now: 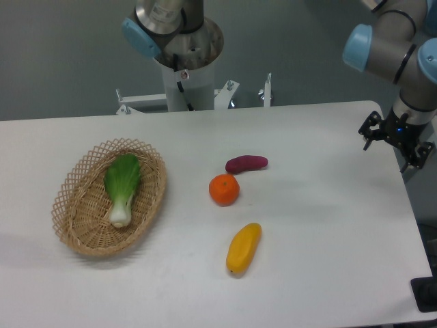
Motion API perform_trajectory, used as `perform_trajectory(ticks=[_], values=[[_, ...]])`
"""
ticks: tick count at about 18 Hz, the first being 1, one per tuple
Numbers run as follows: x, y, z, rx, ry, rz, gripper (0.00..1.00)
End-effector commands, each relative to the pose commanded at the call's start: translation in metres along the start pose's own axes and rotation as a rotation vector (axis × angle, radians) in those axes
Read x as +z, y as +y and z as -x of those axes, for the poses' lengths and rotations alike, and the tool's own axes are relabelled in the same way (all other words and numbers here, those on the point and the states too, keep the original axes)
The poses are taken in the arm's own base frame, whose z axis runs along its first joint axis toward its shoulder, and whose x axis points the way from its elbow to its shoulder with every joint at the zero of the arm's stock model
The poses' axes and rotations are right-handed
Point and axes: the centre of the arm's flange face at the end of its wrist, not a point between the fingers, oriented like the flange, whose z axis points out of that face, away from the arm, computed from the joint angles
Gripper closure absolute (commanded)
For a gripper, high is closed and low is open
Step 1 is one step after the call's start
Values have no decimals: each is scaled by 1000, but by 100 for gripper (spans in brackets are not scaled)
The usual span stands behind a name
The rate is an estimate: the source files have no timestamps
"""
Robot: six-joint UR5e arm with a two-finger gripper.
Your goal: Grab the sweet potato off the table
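My base column [188, 68] stands at the far edge, a little left of centre, grey metal with a blue cap on the joint at its top. My arm leaves the picture above and comes back in at the far right, where a grey elbow with blue caps [382, 41] bends downward. From there my wrist drops to the gripper [395, 145], which hangs at the right edge of the scene, black and small in the view. Its fingers [369, 130] point down and outward with a gap between them; I hold nothing. A small blue light glows on the gripper body.
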Motion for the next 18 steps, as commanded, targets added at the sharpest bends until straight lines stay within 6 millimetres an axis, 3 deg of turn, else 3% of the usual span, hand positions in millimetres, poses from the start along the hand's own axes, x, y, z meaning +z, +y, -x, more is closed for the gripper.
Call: perform_trajectory(ticks=[6,9,13,15,18], values=[[1,-3,-2,0,6,-4,0],[1,-19,-8,-34,13,-8,0],[7,-59,-23,-97,31,-13,0],[9,-102,-31,-97,38,-11,0],[10,-128,-39,-164,45,-16,0]])
